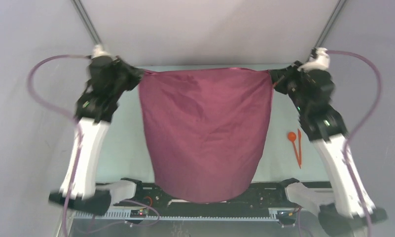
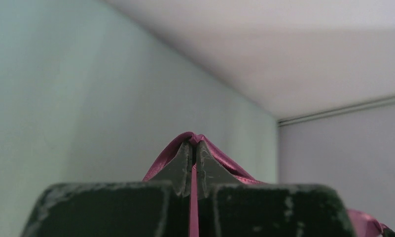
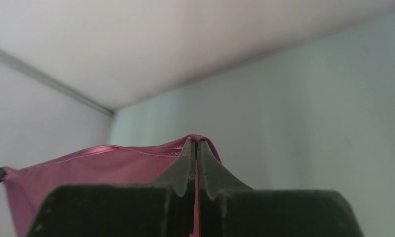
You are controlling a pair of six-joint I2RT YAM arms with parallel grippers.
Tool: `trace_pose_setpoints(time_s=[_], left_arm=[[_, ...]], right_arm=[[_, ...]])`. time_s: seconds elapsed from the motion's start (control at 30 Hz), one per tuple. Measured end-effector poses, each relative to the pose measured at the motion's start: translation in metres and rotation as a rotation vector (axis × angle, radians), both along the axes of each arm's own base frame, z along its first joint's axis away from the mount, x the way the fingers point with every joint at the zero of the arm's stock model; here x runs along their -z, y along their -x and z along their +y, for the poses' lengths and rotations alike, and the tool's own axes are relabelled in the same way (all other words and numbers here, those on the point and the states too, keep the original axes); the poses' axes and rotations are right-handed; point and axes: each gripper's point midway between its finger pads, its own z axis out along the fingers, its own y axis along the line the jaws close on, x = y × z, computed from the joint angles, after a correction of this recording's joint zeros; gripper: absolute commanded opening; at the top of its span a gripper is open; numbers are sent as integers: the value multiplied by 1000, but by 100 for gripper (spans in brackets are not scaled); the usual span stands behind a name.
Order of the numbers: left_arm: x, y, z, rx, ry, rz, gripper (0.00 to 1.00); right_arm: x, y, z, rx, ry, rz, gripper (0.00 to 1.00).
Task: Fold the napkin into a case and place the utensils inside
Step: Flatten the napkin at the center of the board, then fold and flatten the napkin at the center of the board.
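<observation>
The maroon napkin [image 1: 205,133] hangs spread between both arms, lifted by its two far corners, its lower edge drooping over the arm bases. My left gripper [image 1: 142,74] is shut on the left corner; in the left wrist view cloth [image 2: 220,159] wraps over the closed gripper [image 2: 195,144]. My right gripper [image 1: 272,75] is shut on the right corner, and the napkin [image 3: 91,170] stretches away left of the gripper [image 3: 196,143] in the right wrist view. The two orange utensils [image 1: 295,143], a round-bowled spoon and a slim straight piece, lie side by side on the table at the right.
The pale green table [image 1: 131,148] is bounded by white walls at the back and sides. The black base rail [image 1: 136,190] with cables runs along the near edge. Purple hoses [image 1: 42,89] loop outward from each wrist.
</observation>
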Motion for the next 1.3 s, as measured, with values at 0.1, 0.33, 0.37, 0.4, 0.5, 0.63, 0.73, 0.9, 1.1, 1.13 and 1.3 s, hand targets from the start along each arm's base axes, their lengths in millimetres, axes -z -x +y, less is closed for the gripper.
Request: trace_pose_setpoints(time_s=[0.1, 0.33, 0.37, 0.4, 0.5, 0.63, 0.73, 0.9, 1.1, 1.13, 1.3], left_arm=[[84, -65, -9, -5, -34, 212, 0], [277, -156, -26, 38, -8, 625, 0], [300, -165, -27, 43, -5, 667, 0], [314, -171, -28, 44, -6, 691, 0], [339, -188, -26, 38, -4, 723, 0], [335, -210, -22, 45, 28, 680, 0], [324, -223, -18, 47, 46, 639, 0], [317, -232, -13, 51, 57, 609, 0], [328, -194, -14, 74, 39, 706, 0], [333, -175, -15, 85, 29, 741, 0], [347, -47, -17, 148, -35, 927, 0]], right_arm=[[83, -65, -12, 42, 35, 197, 0], [279, -151, -13, -18, 47, 628, 0], [296, -159, -12, -33, 42, 662, 0], [309, -167, -11, -46, 39, 686, 0], [329, -199, -6, -88, 32, 707, 0], [333, -225, 2, -138, 29, 688, 0], [325, -241, 6, -160, 32, 660, 0], [316, -252, 7, -181, 32, 641, 0], [325, -218, 2, -183, 19, 769, 0], [331, -199, 1, -182, 16, 808, 0], [353, -73, -2, -181, 18, 1018, 0]])
